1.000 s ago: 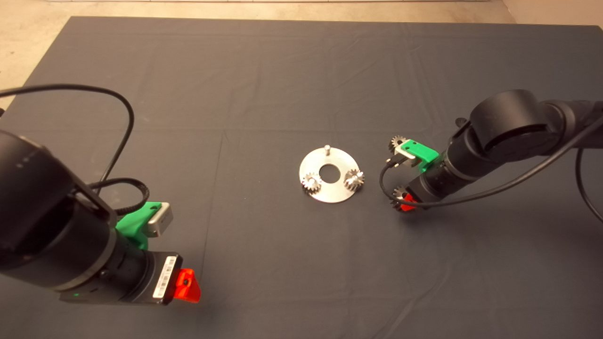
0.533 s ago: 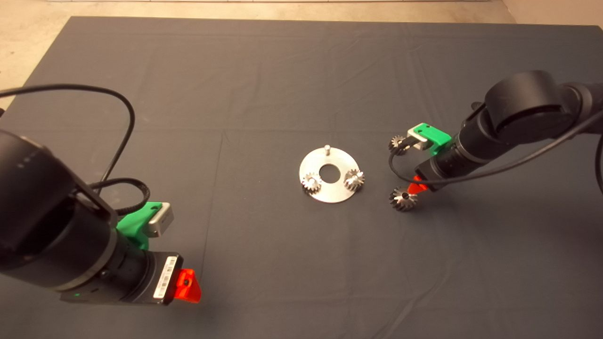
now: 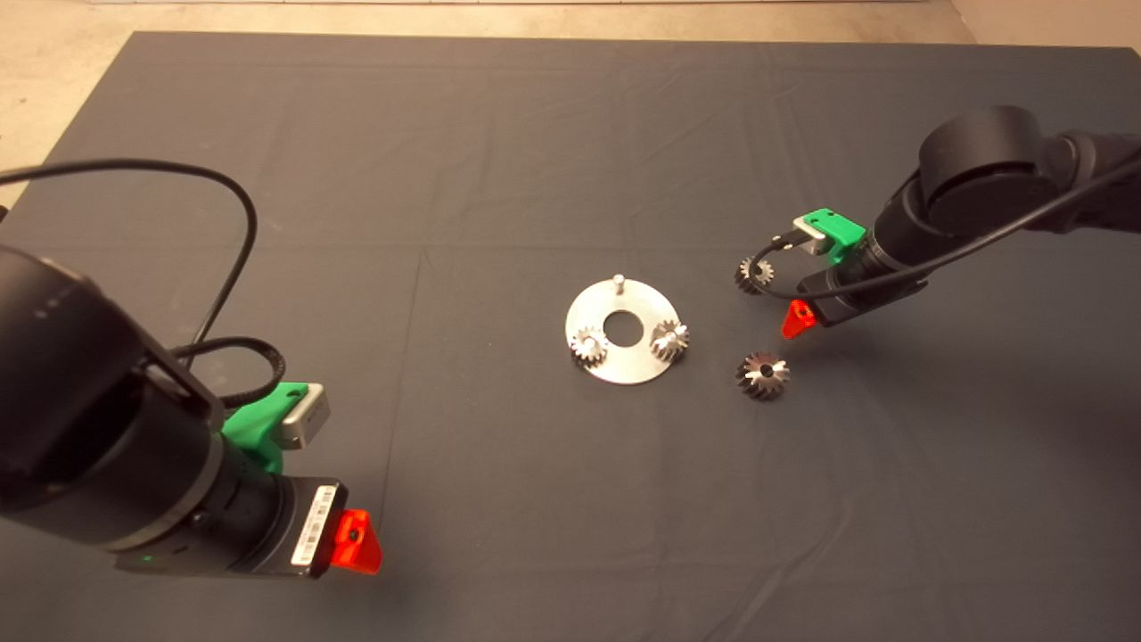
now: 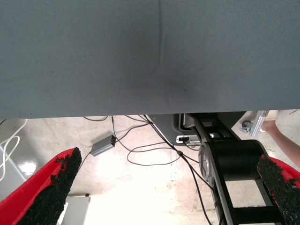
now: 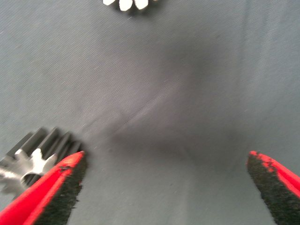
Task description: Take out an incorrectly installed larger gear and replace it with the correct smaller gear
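The larger gear [image 3: 763, 374], with flared shiny teeth, lies on the mat to the right of the round steel plate [image 3: 624, 366]. It also shows in the right wrist view [image 5: 33, 152], just beside one finger. The smaller gear [image 3: 750, 274], dull grey, lies on the mat farther back, partly behind the right arm's cable. My right gripper [image 3: 802, 314] hangs open and empty between the two gears, a little to their right. My left gripper [image 3: 357, 541] is parked open at the lower left. One pin [image 3: 618, 282] on the plate is bare.
Two shiny small gears [image 3: 588, 345] [image 3: 670, 340] sit on the plate around its centre hole. Bright teeth of another gear [image 5: 126, 3] show in the right wrist view; I cannot tell which gear. The left wrist view shows floor cables [image 4: 140, 150] beyond the mat.
My right gripper has let go of the larger gear, risen and drawn back to the right, leaving the gear on the mat. The left arm has not moved.
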